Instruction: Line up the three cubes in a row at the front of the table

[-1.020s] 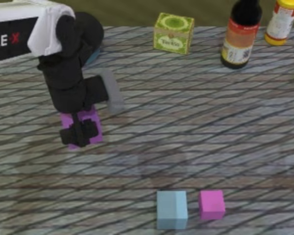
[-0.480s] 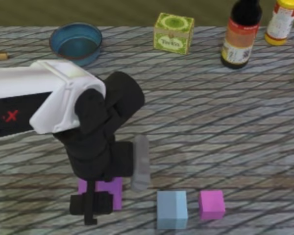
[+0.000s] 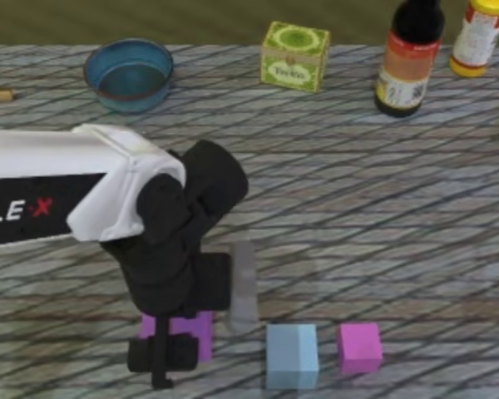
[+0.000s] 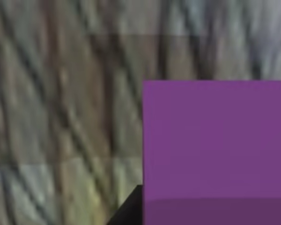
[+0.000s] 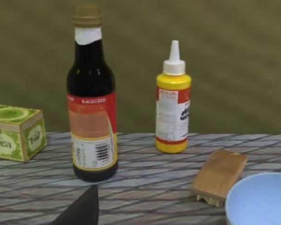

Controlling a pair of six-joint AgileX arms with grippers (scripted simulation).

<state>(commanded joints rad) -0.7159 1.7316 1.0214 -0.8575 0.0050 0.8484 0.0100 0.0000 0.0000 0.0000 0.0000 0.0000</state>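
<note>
The purple cube [image 3: 191, 331] sits at the front of the table [image 3: 382, 216], left of centre, mostly hidden under the left gripper [image 3: 160, 356] in the top view. The left gripper is right over it, its dark fingers straddling the cube's near-left part, but whether they clamp it or have let go I cannot tell. In the left wrist view the purple cube [image 4: 215, 150] fills the lower right of the frame close up, seemingly just above the woven surface, with one dark fingertip edge beside it.

To the right of the gripper, near but apart, stands the blue cube [image 3: 292, 356], and just beyond that, with a small gap, the pink cube [image 3: 359, 347]. All three lie roughly along the front edge.

Far behind the gripper, at the back of the table, a blue bowl [image 3: 129, 73] rests, with a green tea box [image 3: 294, 56] farther right, then a dark bottle [image 3: 408, 58] and a yellow bottle [image 3: 479, 37].

The right arm is parked out of the top view; its wrist view looks at the dark bottle [image 5: 92, 98], yellow bottle [image 5: 173, 103], tea box [image 5: 16, 132], a wooden brush [image 5: 219, 176] and a pale bowl [image 5: 260, 199].
</note>
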